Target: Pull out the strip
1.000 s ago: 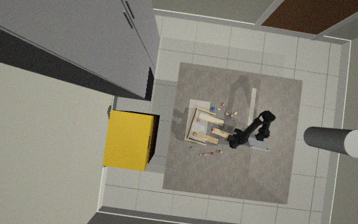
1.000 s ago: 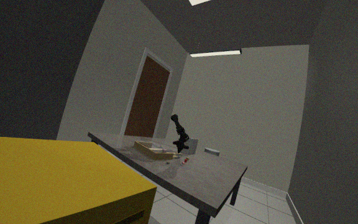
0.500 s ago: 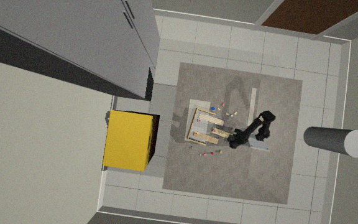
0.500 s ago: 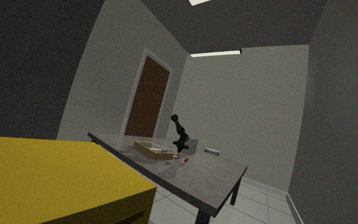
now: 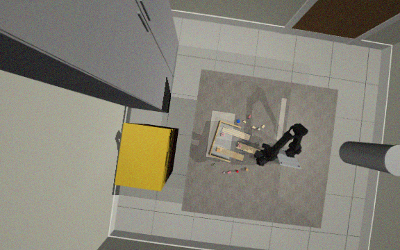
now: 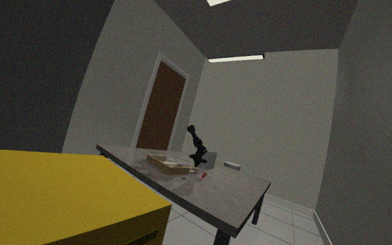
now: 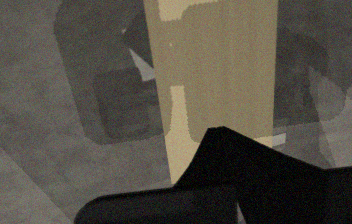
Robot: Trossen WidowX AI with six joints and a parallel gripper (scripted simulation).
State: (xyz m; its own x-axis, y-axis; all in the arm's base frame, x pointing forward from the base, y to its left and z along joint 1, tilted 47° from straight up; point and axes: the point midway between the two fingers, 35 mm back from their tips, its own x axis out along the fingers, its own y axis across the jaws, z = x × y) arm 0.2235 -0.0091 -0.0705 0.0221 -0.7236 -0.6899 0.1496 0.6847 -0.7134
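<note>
Top view first: the gripper [image 5: 260,158] [image 6: 197,165] [image 7: 216,135] is down by the arm-side end of the middle wooden strip [image 5: 250,148] [image 6: 193,170] [image 7: 227,75]. That strip runs from the gripper towards the tray [image 5: 214,139] [image 6: 158,164], up and left in this view, sticking out past the other two. A pinkish cube [image 5: 239,146] sits near its far end. Can't read any label from here, so calling that the labelled cube is my guess, mostly because its strip is the one sticking out. If so, the cube is beyond the gripper from the arm's base, and a straight pull would go back along the strip's long axis.

Exterior view: gripper's low, next to the tray's open side, with the strip end poking out near it. Can't pick out the cube.

Wrist cam: strip runs up the picture, roughly lengthwise away from the fingers, near end partly hidden behind them. No cube showing. Fingers are fully closed with nothing in them, imo, so they'd need to open before any grab. Only one arm, so no choice there.
</note>
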